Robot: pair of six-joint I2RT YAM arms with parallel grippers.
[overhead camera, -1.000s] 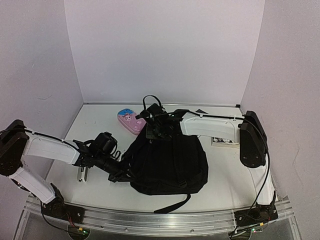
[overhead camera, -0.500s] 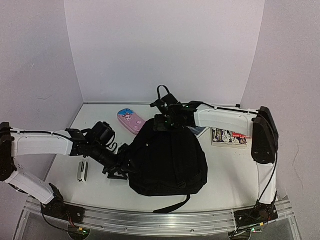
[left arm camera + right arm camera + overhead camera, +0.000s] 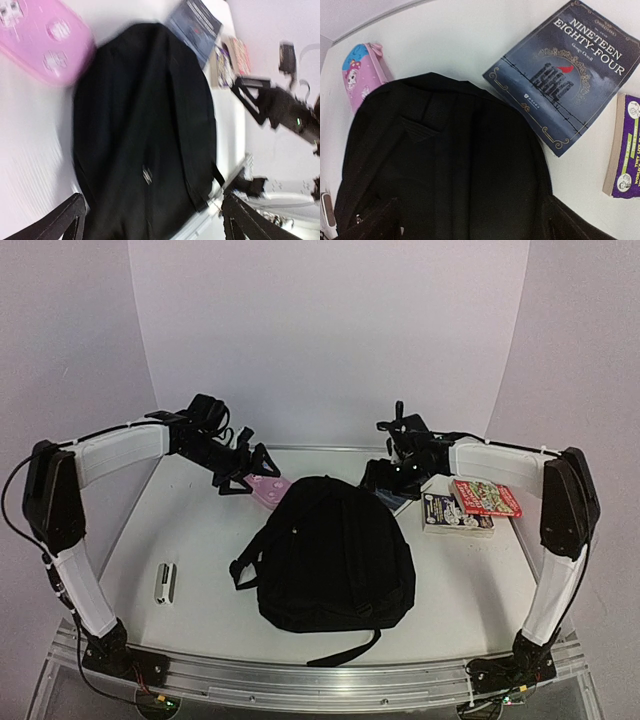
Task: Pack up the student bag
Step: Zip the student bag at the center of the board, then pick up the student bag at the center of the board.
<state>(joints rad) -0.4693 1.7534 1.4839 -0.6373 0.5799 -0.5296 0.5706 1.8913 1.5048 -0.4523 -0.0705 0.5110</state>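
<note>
The student bag [image 3: 332, 560], a large black backpack, lies flat in the middle of the table with its straps trailing toward the front edge. My left gripper [image 3: 243, 466] hovers open above the table behind the bag's top left corner. From the left wrist view the bag [image 3: 145, 135] lies far below the open left gripper [image 3: 152, 200], which holds nothing. My right gripper [image 3: 386, 478] hangs open over the bag's top right corner. Its wrist view shows the bag [image 3: 445, 165] under the empty right gripper [image 3: 470, 200].
A pink pencil case [image 3: 264, 489] lies behind the bag's top left. A dark blue book [image 3: 555, 75] pokes out at its top right, beside a purple book [image 3: 450, 512] and a red book [image 3: 486, 497]. A small white object [image 3: 163, 583] lies front left.
Both grippers opened and let go of the bag. The left arm swung up from the bag's left side to the back left, the right arm drew back right, and the bag settled flat.
</note>
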